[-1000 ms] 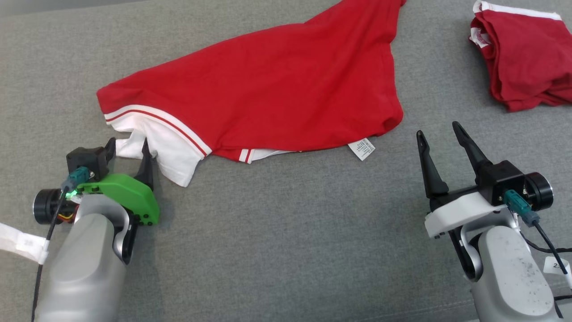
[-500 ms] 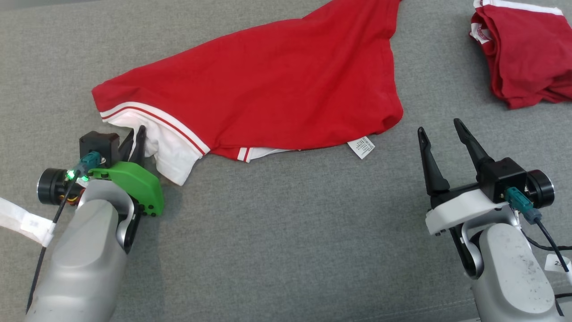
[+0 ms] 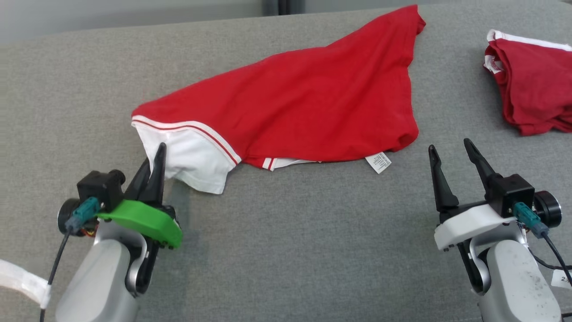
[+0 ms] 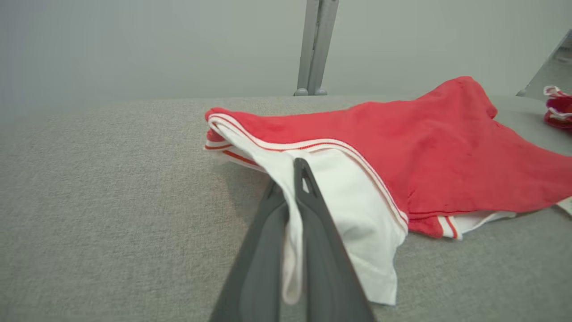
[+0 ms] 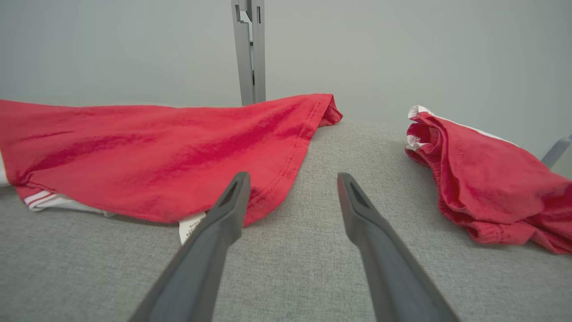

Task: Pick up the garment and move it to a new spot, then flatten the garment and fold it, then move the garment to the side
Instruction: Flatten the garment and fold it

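Garment [image 3: 304, 103] first: a red jersey shirt with white, red-striped trim lies rumpled across the middle of the grey bench [image 3: 286, 250]. One corner reaches toward the back edge, and a care label [image 3: 378, 162] pokes out at the near hem. It looks light, soft and limp, so it will probably sag into a bundle if lifted from one point, and the knit may stretch or drag on the cloth-covered bench. Taking two corners or hems well apart should carry it flatter; the near right hem beside the label seems the natural second hold.

The left hand [image 3: 154, 156] has its fingers pressed together on the outer edge of the white sleeve [image 3: 192, 156] at the shirt's near left end. The right hand [image 3: 449, 145] is spread and empty, near the hem by the label but apart from it. A second red garment [image 3: 532, 89] sits bunched at the far right, well clear.

The left wrist view settles the pinch, showing a strip of white cloth running down between the two dark fingers, whereas the head view merely overlaps fingers and sleeve. The right wrist view shows the stitched hem and label just beyond one fingertip, with bare bench between the fingers. The head view alone gives the whole layout.
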Motion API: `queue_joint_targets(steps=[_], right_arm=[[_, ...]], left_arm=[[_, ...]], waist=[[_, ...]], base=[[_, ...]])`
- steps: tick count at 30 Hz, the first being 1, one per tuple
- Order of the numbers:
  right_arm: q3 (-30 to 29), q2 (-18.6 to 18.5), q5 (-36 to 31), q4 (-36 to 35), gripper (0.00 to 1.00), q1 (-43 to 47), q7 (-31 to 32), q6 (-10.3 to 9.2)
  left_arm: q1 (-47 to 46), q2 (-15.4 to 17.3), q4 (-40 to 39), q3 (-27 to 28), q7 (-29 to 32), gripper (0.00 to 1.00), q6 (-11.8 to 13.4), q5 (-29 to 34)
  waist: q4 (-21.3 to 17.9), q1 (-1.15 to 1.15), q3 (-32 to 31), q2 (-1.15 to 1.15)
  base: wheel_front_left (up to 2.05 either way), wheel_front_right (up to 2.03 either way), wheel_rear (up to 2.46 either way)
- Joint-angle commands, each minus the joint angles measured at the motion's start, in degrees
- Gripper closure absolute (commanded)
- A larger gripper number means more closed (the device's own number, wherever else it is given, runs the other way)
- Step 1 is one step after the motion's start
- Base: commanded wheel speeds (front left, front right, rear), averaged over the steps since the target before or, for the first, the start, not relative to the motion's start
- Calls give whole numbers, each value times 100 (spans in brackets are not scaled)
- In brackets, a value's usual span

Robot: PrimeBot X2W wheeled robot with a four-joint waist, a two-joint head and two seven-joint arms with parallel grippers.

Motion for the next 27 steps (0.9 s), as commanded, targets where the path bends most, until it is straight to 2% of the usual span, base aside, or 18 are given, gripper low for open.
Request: queue_joint_targets(steps=[1,6,10,14,19,21,22,23,27], right_arm=[[-19,-19,43,18,0,103,-25,-9],[-75,-19,63,12,0,212,-25,-9],[-93,-18,83,8,0,223,-25,-9],[-56,-20,85,-3,0,123,-25,-9],[-77,-18,2,-11,0,76,-25,-9],[-100,-20,-17,-7,0,77,-25,-9],[-110,-18,-24,-10,0,84,-25,-9],[-121,-19,-34,-12,0,94,-25,-9],[-174,-19,-59,-3,0,172,-25,-9]], left_arm=[[266,58,-267,49,80,100,40,-140],[1234,5,-1587,157,767,100,247,-710],[1639,108,-2048,197,1115,100,468,-884],[1666,80,-1783,301,1217,100,585,-1021],[1333,24,-1021,370,1070,100,554,-1047],[1220,-10,-718,367,958,68,518,-1012],[1152,-45,-586,395,868,9,491,-1038],[1094,-49,-489,412,792,0,480,-1033],[877,-14,-147,446,373,0,424,-870]], waist=[[206,0,-235,0],[274,0,-335,0],[250,0,-294,0],[150,0,-199,0],[52,0,-134,0],[29,0,-137,0],[21,0,-145,0],[17,0,-154,0],[35,0,-229,0]], base=[[0,0,0],[0,0,0],[0,0,0],[0,0,0],[0,0,0],[0,0,0],[0,0,0],[0,0,0],[0,0,0]])
